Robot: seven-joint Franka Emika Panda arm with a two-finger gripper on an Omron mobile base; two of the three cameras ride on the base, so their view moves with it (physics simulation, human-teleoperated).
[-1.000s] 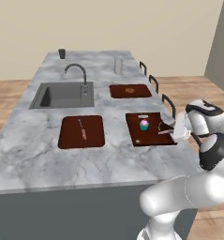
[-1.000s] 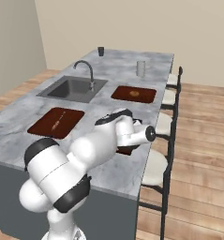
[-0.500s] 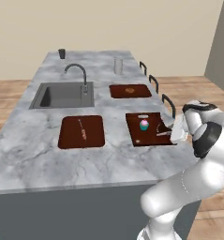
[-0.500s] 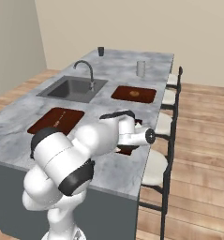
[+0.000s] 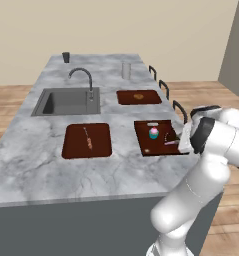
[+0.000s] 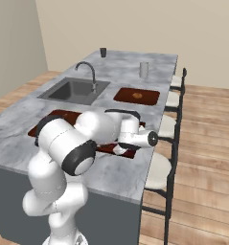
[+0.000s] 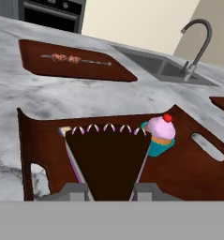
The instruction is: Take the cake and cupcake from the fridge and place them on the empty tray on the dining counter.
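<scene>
Between the two dark fingertips at the bottom of the hand view sits the cake (image 7: 108, 164), a dark wedge with a scalloped pink-and-white edge; the gripper (image 7: 109, 191) is clamped on its narrow end. The slice reaches out over the tray (image 7: 193, 173), a dark reddish-brown rectangle with cut-out handles, though whether it touches the tray floor cannot be told. Just beside the cake's far corner stands the cupcake (image 7: 159, 136), pink frosting with a red dot on top over a teal wrapper, upright on the same tray.

From the left base view the cupcake (image 5: 154, 133) shows near the middle of the tray (image 5: 146, 142), with the gripper (image 5: 177, 141) at the tray's right edge, low over the dining counter (image 5: 36, 155). A second tray (image 5: 87, 140) to the left carries a thin skewer, and a third tray (image 5: 138, 97) farther back holds a small orange-brown lump. The sink (image 5: 66, 101) and its curved faucet (image 5: 83, 80) lie beyond the skewer tray. A pale glass (image 5: 125, 70) and a dark cup (image 5: 66, 57) stand near the far end of the counter.
</scene>
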